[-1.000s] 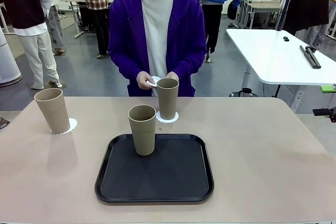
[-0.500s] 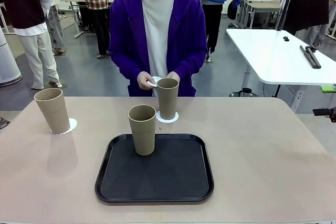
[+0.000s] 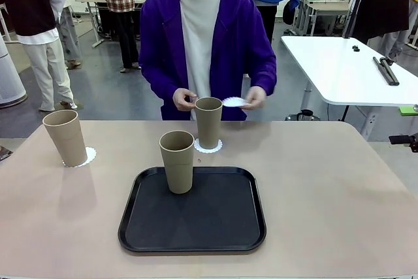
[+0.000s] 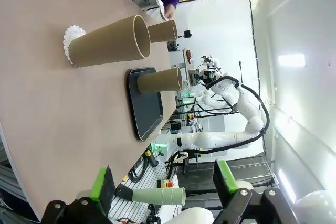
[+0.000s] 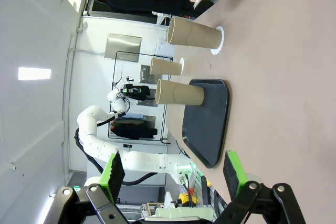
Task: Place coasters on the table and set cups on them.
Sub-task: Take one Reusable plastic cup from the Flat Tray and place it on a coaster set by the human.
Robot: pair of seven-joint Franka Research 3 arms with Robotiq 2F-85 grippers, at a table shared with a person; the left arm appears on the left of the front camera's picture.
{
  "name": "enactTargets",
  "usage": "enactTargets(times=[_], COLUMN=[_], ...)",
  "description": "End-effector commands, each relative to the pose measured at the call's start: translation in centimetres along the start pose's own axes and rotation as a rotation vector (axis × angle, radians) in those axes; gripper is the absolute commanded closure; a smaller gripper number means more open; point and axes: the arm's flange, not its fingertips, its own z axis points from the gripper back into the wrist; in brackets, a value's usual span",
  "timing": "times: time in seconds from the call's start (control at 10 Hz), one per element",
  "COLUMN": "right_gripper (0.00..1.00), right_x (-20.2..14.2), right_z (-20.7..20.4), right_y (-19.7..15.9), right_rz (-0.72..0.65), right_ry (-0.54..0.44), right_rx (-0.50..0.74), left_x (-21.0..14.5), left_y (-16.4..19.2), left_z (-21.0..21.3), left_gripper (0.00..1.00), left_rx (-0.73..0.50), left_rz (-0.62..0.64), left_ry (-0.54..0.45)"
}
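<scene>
Three tan cups stand on the beige table. The left cup sits on a white coaster. The far middle cup also rests on a coaster. The third cup stands on the black tray. The person holds another coaster in one hand, above the table's far edge, right of the middle cup. My left gripper is open and holds nothing, well back from the nearest cup. My right gripper is open too, far from the tray cup.
The person in a purple jacket stands at the far edge, with the other hand just behind the middle cup. The table's right half is bare. A white table stands beyond at the right.
The person's hand has drawn one coaster out from behind the middle cup and moved it to the right. Cups, tray and both grippers have not moved.
</scene>
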Motion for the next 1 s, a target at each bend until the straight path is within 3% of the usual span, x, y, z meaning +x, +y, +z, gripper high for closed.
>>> enactTargets(times=[0.0, 0.9], right_gripper=[0.0, 0.0], right_x=[-0.21, -0.21], right_z=[0.07, 0.07], right_y=[0.08, 0.08], right_rz=[0.002, 0.002], right_ry=[0.014, 0.014], right_rx=[-0.001, -0.001], left_x=[-0.14, -0.14], left_y=[-0.01, -0.01], left_z=[0.08, 0.08], left_gripper=[0.0, 0.0], left_rx=[0.004, 0.004], left_rz=[0.009, 0.009], left_ry=[-0.003, -0.003])
